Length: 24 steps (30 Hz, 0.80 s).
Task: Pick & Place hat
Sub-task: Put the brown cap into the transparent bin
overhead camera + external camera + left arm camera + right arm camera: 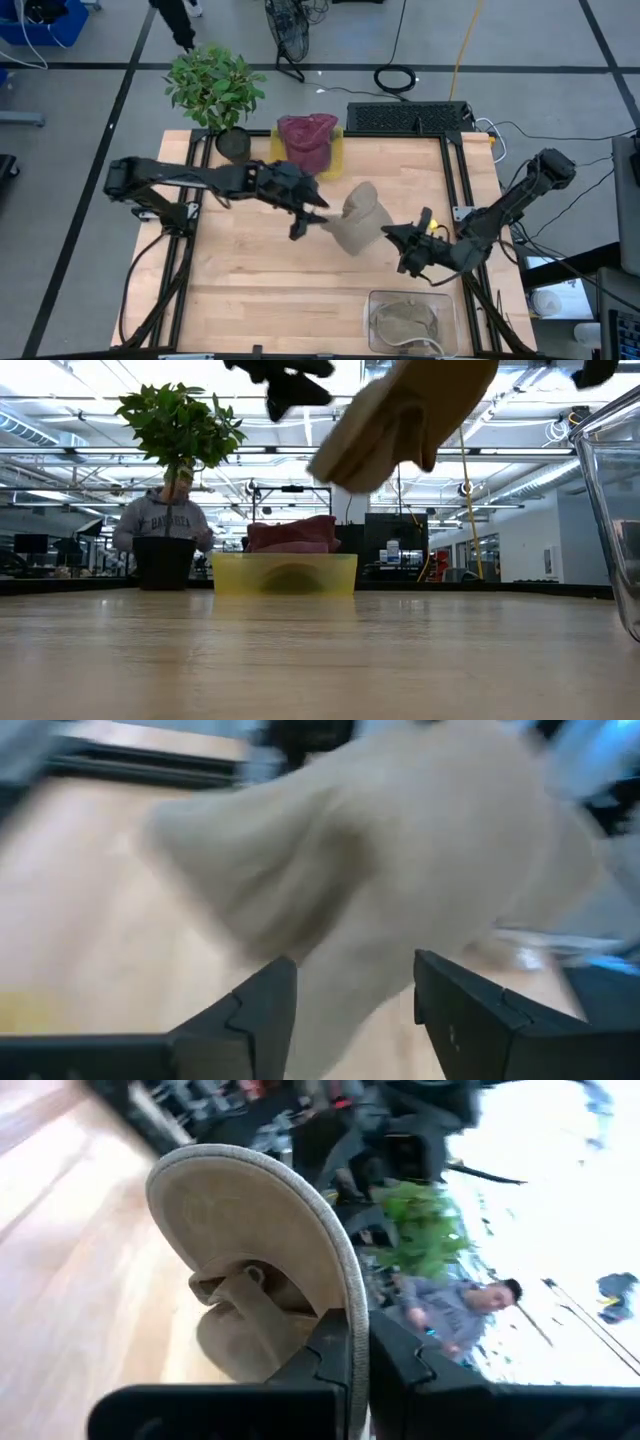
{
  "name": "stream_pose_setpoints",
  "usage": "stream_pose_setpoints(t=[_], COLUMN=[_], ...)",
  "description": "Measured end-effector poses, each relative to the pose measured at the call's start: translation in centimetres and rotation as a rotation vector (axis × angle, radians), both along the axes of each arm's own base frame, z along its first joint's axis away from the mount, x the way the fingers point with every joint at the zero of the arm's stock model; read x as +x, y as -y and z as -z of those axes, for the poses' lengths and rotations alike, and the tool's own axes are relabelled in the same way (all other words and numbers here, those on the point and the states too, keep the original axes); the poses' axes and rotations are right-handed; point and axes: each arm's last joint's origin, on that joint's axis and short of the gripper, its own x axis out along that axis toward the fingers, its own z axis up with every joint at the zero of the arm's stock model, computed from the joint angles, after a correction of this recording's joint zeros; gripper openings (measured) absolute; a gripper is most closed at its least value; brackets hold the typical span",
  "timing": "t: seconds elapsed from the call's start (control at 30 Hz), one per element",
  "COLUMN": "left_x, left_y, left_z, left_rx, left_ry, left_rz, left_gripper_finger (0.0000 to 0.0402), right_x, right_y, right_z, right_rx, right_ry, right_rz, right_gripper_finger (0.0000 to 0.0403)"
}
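Beige cloth fills my sight: the hat hangs in the air above the middle of the table, well clear of the wood, as the low view shows it floating high over the tabletop. My right gripper has its fingers pressed together on the hat's brim, so the hold is thin and sits at the edge. My left gripper stands just beside the crown on the other side, fingers spread apart with nothing between them, though the cloth hangs right in front of the gap.

I judge the step in hand to be carrying the hat toward a container. A clear bin sits at the near edge with another pale hat in it, and a yellow tray at the far edge holds a maroon hat; I cannot tell from here which one is meant.

To do this well, I should keep the right squeeze firm, since a brim held by its rim can slip or swing. Moving slowly would stop the loose crown from flapping. If the left is to take over, it should close on a thick fold of cloth before the right lets go, never both loose at once. I should stay high enough to clear the bin's wall, then lower the hat inside before opening.

The potted plant stands at the far left corner, well apart.
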Motion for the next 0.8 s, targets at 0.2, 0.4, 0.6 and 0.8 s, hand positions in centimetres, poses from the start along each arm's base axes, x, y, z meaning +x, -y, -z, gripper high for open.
stream_pose_setpoints(t=[0.2,0.4,0.6,0.8], left_x=[-3.1,-3.4,-3.0,-2.8], left_y=[0.1,1.2,1.8,1.2], left_z=[-2.5,-2.8,-1.4,-1.4], left_rx=[0.156,0.212,0.272,0.296], left_ry=[0.002,0.02,0.009,0.043], left_rz=[-0.216,-0.223,-0.218,-0.23], left_gripper_finger=[0.0187,0.0171,0.0161,0.0151], right_x=[-1.1,-2.1,-3.1,-4.5], right_y=[-0.8,-2.1,-3.1,-3.9], right_z=[-3.1,-6.2,-8.2,-10.2], right_rx=[0.114,0.284,0.346,0.468], right_ry=[0.115,0.202,0.225,0.269], right_rz=[0.186,0.185,0.139,0.074], right_gripper_finger=[0.0005,0.0005,0.0005,0.0008])
